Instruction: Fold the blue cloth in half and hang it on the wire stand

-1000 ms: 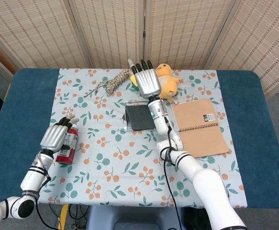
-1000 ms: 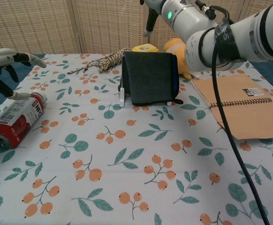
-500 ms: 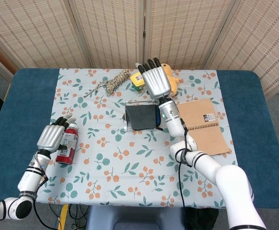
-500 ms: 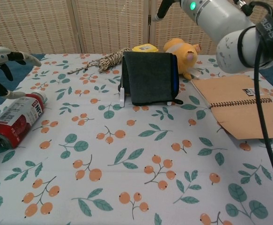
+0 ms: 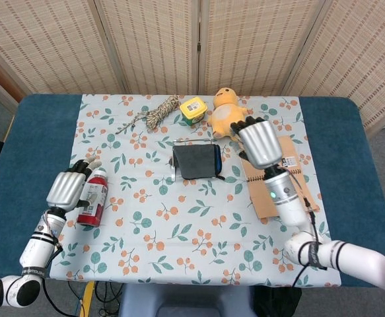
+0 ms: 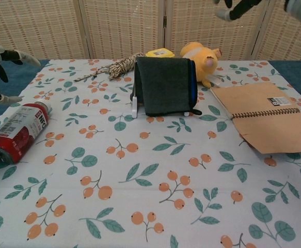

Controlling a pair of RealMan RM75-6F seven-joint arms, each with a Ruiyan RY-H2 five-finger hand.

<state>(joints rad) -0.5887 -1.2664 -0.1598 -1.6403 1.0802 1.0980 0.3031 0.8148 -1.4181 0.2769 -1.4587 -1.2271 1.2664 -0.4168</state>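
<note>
The dark blue cloth (image 5: 197, 161) (image 6: 165, 86) hangs folded over the white wire stand (image 6: 134, 106) in the middle of the table, draped down both sides. My right hand (image 5: 261, 143) is raised to the right of the stand, above the notebook, fingers apart and holding nothing; only its fingertips (image 6: 238, 8) show at the top edge of the chest view. My left hand (image 5: 67, 187) hovers at the table's left side beside the red can, open and empty, with its fingers (image 6: 3, 56) visible at the left edge of the chest view.
A red can (image 5: 93, 201) (image 6: 18, 132) lies on its side at the left. A brown spiral notebook (image 6: 269, 121) lies at the right. Behind the stand sit a yellow plush toy (image 6: 201, 57), a yellow tub (image 5: 193, 109) and a coil of twine (image 5: 157, 113).
My right hand has swung away from behind the stand, moving right and toward the near edge, over the notebook. The left hand has drifted slightly left. The cloth has stayed on the stand.
</note>
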